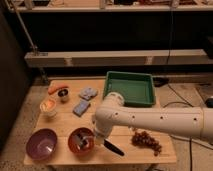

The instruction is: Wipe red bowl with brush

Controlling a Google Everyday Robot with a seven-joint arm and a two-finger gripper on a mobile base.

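Gripper [95,138] low over red bowl [73,142], near-left on table [65,120]; jaws shut, grip on brush cannot tell. Brush [85,143] head inside bowl, handle trailing right. Wiping likely underway, completion not evident.

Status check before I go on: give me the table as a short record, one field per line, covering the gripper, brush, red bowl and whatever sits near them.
gripper: low over the red bowl's right side, on the white arm reaching in from the right
brush: grey head inside the red bowl, under the gripper
red bowl: upright, front middle of the table
purple bowl: left of the red bowl, apart from it
grapes: right of the red bowl
sponges: two, farther back, left of the green tray
cream cup: behind the purple bowl
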